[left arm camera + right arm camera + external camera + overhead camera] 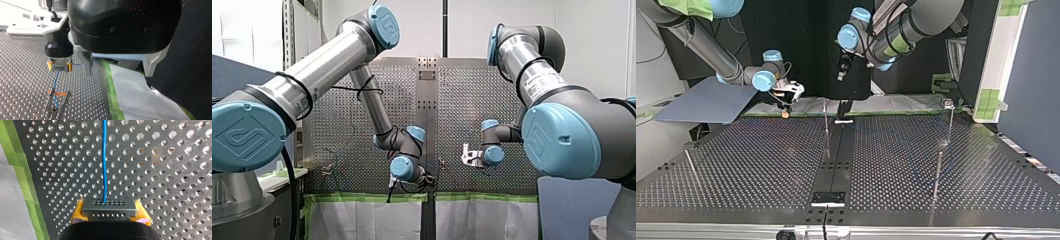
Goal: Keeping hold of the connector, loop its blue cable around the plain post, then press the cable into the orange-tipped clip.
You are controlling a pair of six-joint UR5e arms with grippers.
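A grey connector (108, 206) sits clamped between the yellow pads of my right gripper (109, 216), which is shut on it. Its blue cable (104, 157) runs straight ahead over the perforated plate. In the left wrist view the same right gripper (60, 66) hangs low over the plate, and the cable (55, 85) drops from it into the orange-tipped clip (58, 94). My left gripper (117, 74) is open and holds nothing, beside and above the right one, over the plate's taped edge. A thin post (826, 120) stands near the plate's middle.
More thin posts (937, 170) (691, 165) stand on the perforated table (761, 165); one post (950, 120) carries a small fitting on top. Green tape and white sheeting (130, 95) border the table's edge under my left gripper (842, 70).
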